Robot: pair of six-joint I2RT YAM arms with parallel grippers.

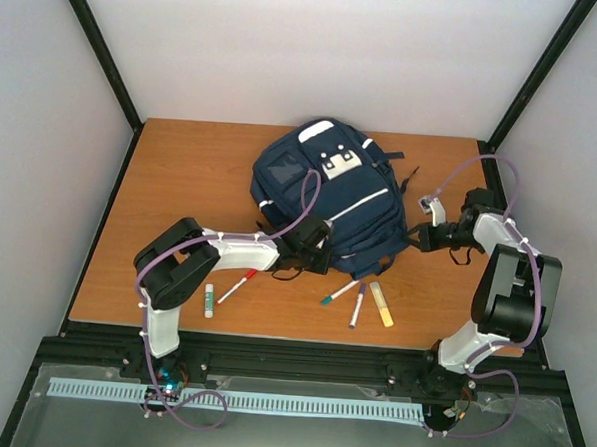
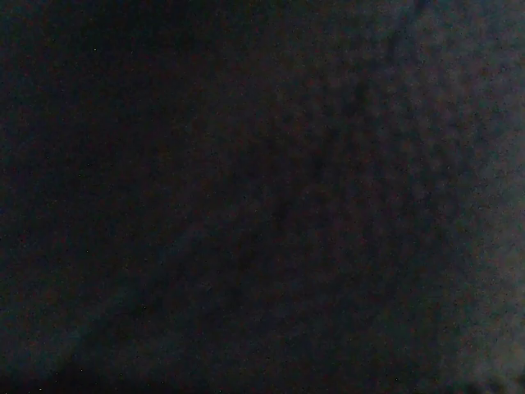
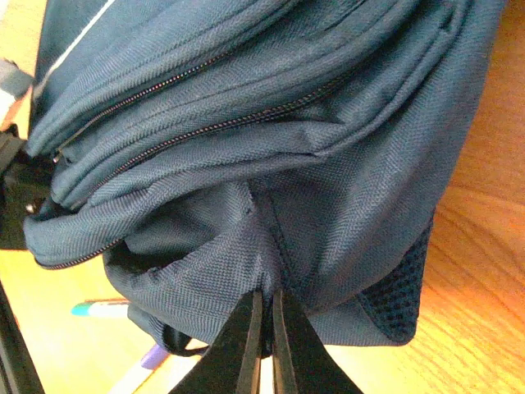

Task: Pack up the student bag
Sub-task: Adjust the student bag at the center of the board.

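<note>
your right claw (image 3: pixel 264 310) is closed, pinching the student bag (image 3: pixel 271 139) fabric; pull up gently so the mouth gapes. left claw (image 1: pixel 312 240) closed against the bag, can't tell if holding anything.

Wooden table (image 1: pixel 181 177): student bag (image 1: pixel 331 185), pens (image 1: pixel 357 305)

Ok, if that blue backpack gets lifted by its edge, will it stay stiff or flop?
Likely floppy: the backpack creases and bunches where the right gripper pinches it. It lies slumped on the table, so it is probably light and near empty.
</note>
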